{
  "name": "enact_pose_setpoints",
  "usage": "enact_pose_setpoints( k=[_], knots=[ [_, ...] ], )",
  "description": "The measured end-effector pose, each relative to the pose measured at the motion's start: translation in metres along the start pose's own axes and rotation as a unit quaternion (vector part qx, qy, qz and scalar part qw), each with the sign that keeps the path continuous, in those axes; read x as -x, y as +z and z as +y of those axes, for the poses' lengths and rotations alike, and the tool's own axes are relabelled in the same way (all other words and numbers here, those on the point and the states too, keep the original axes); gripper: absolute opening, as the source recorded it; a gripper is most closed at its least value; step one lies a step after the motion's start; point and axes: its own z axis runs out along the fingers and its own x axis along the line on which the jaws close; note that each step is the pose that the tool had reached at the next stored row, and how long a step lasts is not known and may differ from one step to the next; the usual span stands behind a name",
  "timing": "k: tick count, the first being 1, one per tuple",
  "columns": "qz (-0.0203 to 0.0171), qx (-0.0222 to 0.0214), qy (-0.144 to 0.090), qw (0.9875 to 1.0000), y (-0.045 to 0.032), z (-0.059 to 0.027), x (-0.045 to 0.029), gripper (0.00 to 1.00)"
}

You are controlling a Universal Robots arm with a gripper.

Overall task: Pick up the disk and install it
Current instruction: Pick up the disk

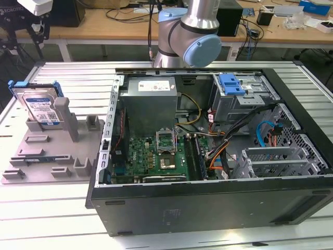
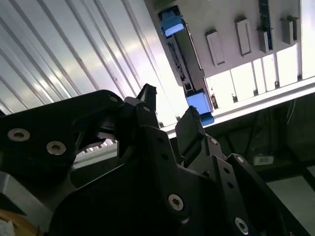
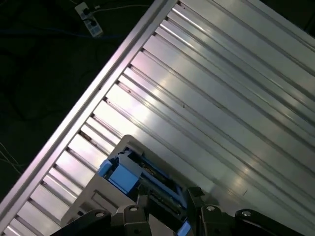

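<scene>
The disk (image 1: 39,104), a flat rectangular silver hard drive with a white-and-blue label and a blue plastic carrier bracket round its rim, stands tilted on edge at about nine o'clock in the exterior view. Its label faces outward. It is seated in a matte grey moulded plastic fixture plate (image 1: 47,151) studded with small blocks and slots, and a squared grey post (image 1: 61,112) rises just beside it at its three o'clock.

The plate lies on the counter (image 1: 62,208), a surface of long ribbed silver aluminium slats with a dull sheen.

In the second wrist view the claw (image 2: 168,103), black and angular with bolted links, hangs over the disk's thin edge. Its fingers (image 2: 147,123) are parted with nothing between them, and the bright counter shows through the gap, and one rounded blue bracket corner (image 2: 199,103) shows beyond the right-hand fingertip. In the first wrist view the drive lies just beyond the two fingertips, apart from them.

From the centre of the exterior view out to three o'clock lies a black sheet-metal computer case (image 1: 208,208) on its side with the panel off. Inside it are a green circuit board (image 1: 156,156), a plain grey metal power-supply box (image 1: 151,99), and at one o'clock a perforated metal drive cage (image 1: 250,101) topped by a blue plastic latch (image 1: 231,83). At twelve o'clock rises the smooth silver robot arm (image 1: 190,26) with pale blue joint caps.
</scene>
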Motion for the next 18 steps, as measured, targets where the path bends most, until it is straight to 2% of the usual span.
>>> enact_pose_setpoints(
  k=[2, 5, 8, 9, 13, 14, 15, 18],
  knots=[
    [0.0016, 0.0, -0.019, 0.9998, 0.0001, 0.0, 0.0, 0.44],
    [0.0038, -0.0004, -0.048, 0.9989, 0.0002, 0.0001, 0.0, 0.44],
    [0.0054, -0.0011, -0.077, 0.997, 0.0002, 0.0002, 0.0, 0.44],
    [0.0064, -0.0015, -0.093, 0.9957, 0.0002, 0.0001, 0.0, 0.44],
    [0.0086, -0.0024, -0.13, 0.9915, 0.0002, 0.0002, 0.0, 0.44],
    [0.0095, -0.0027, -0.144, 0.9895, 0.0002, 0.0002, 0.0, 0.44],
    [0.0099, -0.0029, -0.153, 0.9882, 0.0003, 0.0002, 0.0, 0.44],
    [0.0119, -0.0037, -0.186, 0.9825, 0.0003, 0.0001, 0.0, 0.44]
  ],
)
